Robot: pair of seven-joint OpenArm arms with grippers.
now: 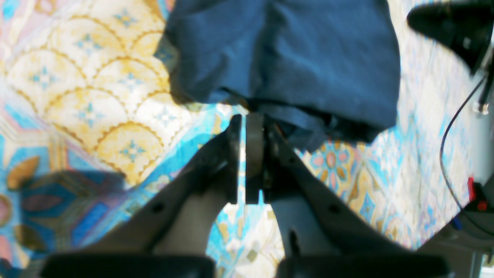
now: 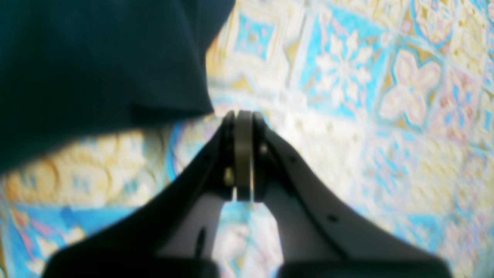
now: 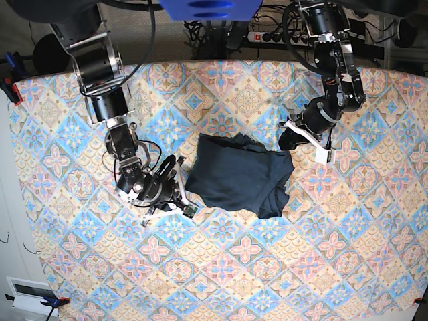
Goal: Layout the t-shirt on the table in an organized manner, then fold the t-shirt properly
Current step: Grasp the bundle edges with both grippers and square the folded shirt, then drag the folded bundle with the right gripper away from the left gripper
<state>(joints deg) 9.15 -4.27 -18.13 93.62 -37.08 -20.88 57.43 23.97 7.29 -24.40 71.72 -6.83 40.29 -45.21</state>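
The whole t-shirt (image 3: 241, 177) on the desk (image 3: 221, 274) is seen only from base; blurred wrist views show the left pincer (image 1: 252, 123) shut, empty, by its edge, the right pincer (image 2: 243, 116) pressed together, empty.

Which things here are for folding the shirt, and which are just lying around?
For the job:
t-shirt, a rumpled heap
table, under it
left gripper, shut, at the shirt's edge
right gripper, shut, beside the shirt

Just lying about:
power strip, behind the table
clamp, on the table's edge
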